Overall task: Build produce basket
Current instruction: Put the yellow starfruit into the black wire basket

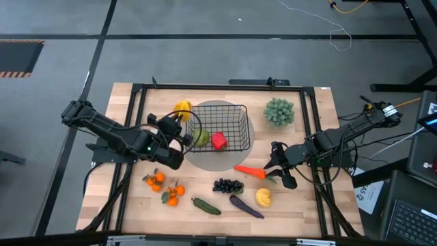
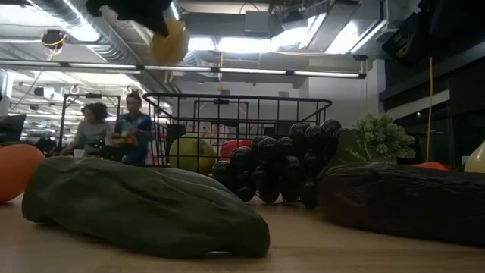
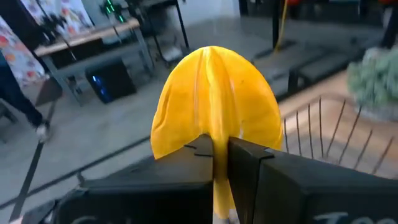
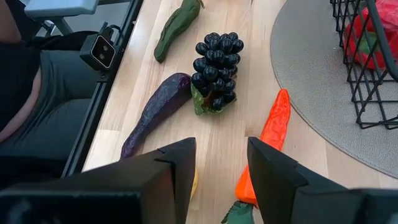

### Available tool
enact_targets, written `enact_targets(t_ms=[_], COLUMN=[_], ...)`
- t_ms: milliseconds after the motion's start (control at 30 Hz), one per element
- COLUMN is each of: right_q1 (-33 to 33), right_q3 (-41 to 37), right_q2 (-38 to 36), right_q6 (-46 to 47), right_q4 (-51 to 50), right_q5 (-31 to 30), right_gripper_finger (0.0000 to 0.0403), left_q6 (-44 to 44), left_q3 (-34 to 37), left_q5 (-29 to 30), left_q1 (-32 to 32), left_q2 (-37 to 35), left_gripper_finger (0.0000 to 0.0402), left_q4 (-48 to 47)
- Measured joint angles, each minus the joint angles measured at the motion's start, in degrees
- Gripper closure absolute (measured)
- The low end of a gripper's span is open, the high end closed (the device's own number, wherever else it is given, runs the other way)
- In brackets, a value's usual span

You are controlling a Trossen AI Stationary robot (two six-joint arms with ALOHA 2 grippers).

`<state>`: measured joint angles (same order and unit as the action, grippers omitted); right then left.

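- Nearest the bench's (image 1: 300, 205) front edge lie the green cucumber (image 1: 206, 206), the purple eggplant (image 1: 246, 206) and the yellow lemon (image 1: 263, 197), in a row from left to right.
- Just behind them sit the dark grapes (image 1: 228, 185), with several tangerines (image 1: 164, 186) in a loose group well to the left.
- The orange carrot (image 1: 250, 171) lies between the grapes and the grey round disc (image 1: 247, 123), pointing at the disc's rim.
- The right gripper (image 1: 278, 169) hangs well above the carrot's leafy end; its fingers (image 4: 177, 163) stand partly open with nothing between them.
- The basket (image 1: 235, 113) rests on the disc; inside it are the green apple (image 1: 201, 137) and the red pepper (image 1: 219, 141), side by side.
- The left gripper (image 1: 179, 121) hovers at the basket's left end, its fingers (image 3: 249, 158) pinched tight on a yellow fruit (image 3: 214, 99), raised above the rim.
- Farthest back on the right stands a pale-green bushy plant (image 1: 278, 111).
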<state>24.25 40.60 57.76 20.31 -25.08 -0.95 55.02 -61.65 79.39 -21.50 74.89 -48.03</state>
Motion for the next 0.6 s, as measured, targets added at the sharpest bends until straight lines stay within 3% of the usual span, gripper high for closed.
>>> enact_targets(t_ms=[267, 467, 600], right_q1=[0.0, 0.0, 0.0], right_q3=[0.0, 0.0, 0.0], right_q2=[0.0, 0.0, 0.0], right_q6=[0.0, 0.0, 0.0], right_q4=[0.0, 0.1, 0.8], right_q5=[0.0, 0.0, 0.0], right_gripper_finger=[0.0269, 0.0269, 0.0269], left_q6=[-18.9, -30.7, -32.7], left_q3=[0.0, 0.0, 0.0], left_q5=[3.4, -4.7, -10.2], left_q1=[0.0, 2.0, 5.4], left_q2=[0.0, 1.4, 3.7], left_gripper_finger=[0.0393, 0.0392, 0.0392], left_q4=[17.5, 24.5, 26.3])
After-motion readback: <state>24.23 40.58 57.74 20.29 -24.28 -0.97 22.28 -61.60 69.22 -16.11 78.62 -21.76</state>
